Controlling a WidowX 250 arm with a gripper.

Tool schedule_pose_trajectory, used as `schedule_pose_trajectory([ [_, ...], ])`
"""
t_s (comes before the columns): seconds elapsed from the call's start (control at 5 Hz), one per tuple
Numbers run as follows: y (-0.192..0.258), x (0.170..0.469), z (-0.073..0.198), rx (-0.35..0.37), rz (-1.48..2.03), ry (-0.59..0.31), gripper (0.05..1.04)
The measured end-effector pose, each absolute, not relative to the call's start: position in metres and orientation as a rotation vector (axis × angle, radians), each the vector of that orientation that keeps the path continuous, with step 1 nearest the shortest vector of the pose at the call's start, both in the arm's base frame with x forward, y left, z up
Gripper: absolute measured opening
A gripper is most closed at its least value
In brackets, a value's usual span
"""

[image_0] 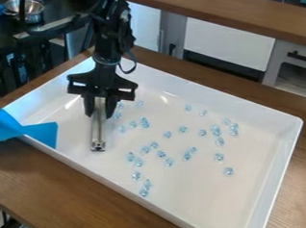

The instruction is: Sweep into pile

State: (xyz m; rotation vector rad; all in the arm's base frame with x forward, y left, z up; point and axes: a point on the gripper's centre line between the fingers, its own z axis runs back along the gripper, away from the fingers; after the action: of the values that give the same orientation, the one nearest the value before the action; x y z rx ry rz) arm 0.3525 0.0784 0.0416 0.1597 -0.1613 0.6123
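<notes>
Nearest me, bottom of the frame: wood tabletop [55,183], with a shallow white tray [272,170] on it. Blue beads [169,162], clear-ish, scattered loose from lower centre to right of centre, a few just beside the gripper; no single pile. Likely light, hard, slick little things that roll or skitter if hit fast; picking them singly looks fiddly, so push low and slow, no need to grab. Left of centre, metal bar [98,132], grooved like an extrusion, running from the gripper toward the near side of the tray. Looks stiff, probably heavier than the beads, smooth enough to twist under a side load; best held square across its sides, well in from the end, as a sweeper. Lower edge should stay close to the tray floor or beads could slip under; pressing too hard might scrape. Behind that, upper left, black gripper [99,113]: fingers narrowed on the bar, one each side, pointing down. Bar's near end reads as the working end, beads mostly to its right.
</notes>
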Motion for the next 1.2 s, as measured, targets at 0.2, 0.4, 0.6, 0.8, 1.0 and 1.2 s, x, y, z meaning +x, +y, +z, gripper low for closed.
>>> schedule_pose_trajectory([
  [0.2, 0.069, 0.353, 0.041, 0.153, 0.630, -0.141, 0.371],
  [0.4, 0.044, 0.361, 0.041, 0.146, 0.604, -0.138, 0.371],
  [0.6, 0.030, 0.367, 0.039, 0.146, 0.616, -0.134, 0.371],
  [0.8, 0.020, 0.371, 0.040, 0.144, 0.631, -0.139, 0.371],
  [1.0, -0.013, 0.378, 0.039, 0.132, 0.591, -0.152, 0.371],
  [1.2, -0.024, 0.383, 0.040, 0.127, 0.606, -0.146, 0.371],
])
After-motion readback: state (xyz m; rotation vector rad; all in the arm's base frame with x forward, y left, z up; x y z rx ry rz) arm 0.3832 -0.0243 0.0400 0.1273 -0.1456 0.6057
